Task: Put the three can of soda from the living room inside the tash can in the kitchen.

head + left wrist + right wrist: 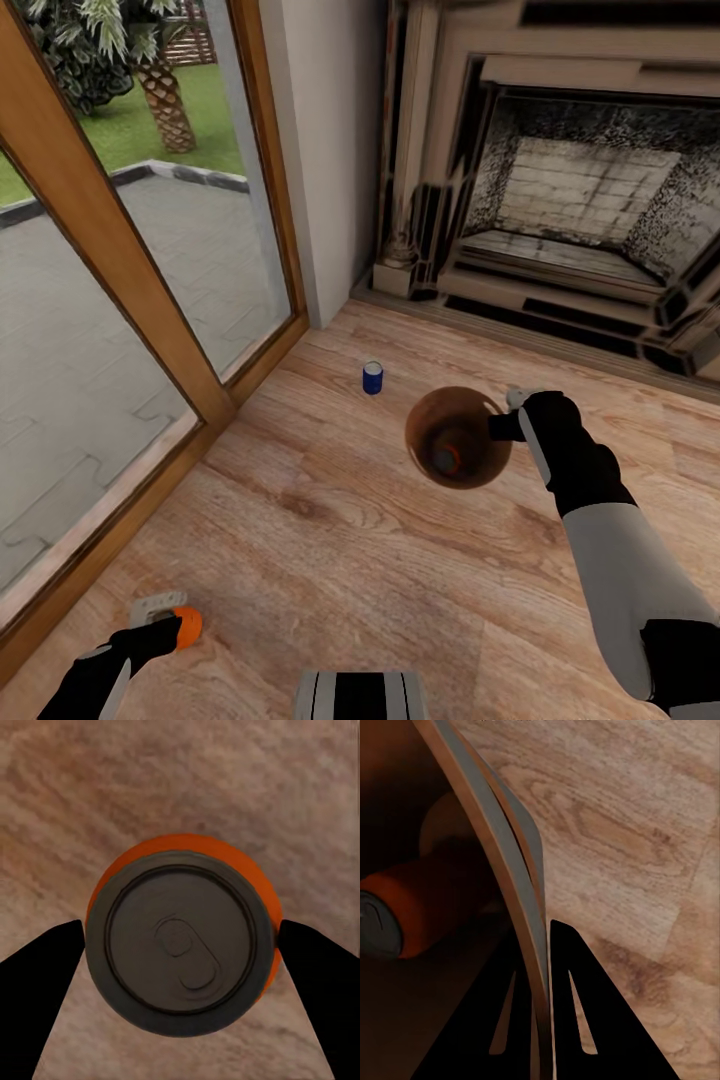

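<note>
Three soda cans are in sight: a blue can (372, 378) standing upright on the wood floor (330, 540) near the corner between the glass door and the fireplace, an orange can (416, 911) lying on its side inside the bucket, and a second orange can (180, 937) gripped by the left gripper (172, 625) at the head view's lower left. From the left wrist camera that held can shows a dull grey lid with a pull tab, its orange wall peeking round the rim, and the two black fingers (41, 975) press against its opposite sides above the floor. The tash can (458, 437), tan-brown inside, is held above the floor with its mouth turned toward the head camera; the right gripper (540, 982) pinches its thin rim, one finger inside the wall and one outside. The right arm reaches forward from the lower right, white forearm and black wrist angled toward the bucket. Light wood planks cover the floor; a wood-framed glass door (120, 250) runs along the left, with paving and grass beyond, and an ornate fireplace (570, 190) stands ahead.
</note>
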### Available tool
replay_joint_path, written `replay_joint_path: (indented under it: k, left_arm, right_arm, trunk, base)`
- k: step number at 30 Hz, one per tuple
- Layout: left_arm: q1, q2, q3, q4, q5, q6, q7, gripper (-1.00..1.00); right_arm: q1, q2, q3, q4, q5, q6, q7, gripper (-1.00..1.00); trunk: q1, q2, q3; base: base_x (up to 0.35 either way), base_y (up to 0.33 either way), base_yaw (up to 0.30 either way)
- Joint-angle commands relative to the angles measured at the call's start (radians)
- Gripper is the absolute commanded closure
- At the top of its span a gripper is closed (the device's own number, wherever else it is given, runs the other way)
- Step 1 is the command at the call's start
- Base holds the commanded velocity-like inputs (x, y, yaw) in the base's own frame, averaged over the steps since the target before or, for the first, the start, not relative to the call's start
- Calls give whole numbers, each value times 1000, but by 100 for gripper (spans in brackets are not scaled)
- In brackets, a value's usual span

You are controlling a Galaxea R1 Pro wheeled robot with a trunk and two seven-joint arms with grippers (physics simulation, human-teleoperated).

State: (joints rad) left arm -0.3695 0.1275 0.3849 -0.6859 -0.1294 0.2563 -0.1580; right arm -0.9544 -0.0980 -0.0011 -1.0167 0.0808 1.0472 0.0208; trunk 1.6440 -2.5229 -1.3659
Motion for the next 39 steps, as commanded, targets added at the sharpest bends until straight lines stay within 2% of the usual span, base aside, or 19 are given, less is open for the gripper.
replay_joint_path:
  k: [1,22,39]
  left_arm:
    - [1,0,-1,2,-2,-2,-1,100]
    - [1,0,0,7,-3,-4,1,100]
    - [-1,-2,-1,6,-8,2,-2,100]
  right_arm:
    - [0,1,0,0,-11,0,4,100]
    - [0,6,4,1,-7,0,4,100]
    - [1,4,3,5,-7,0,4,100]
  trunk:
    - [0,0,0]
    - [0,0,0]
    - [-8,4,66]
  base:
    - [0,0,0]
    - [0,0,0]
    - [0,0,0]
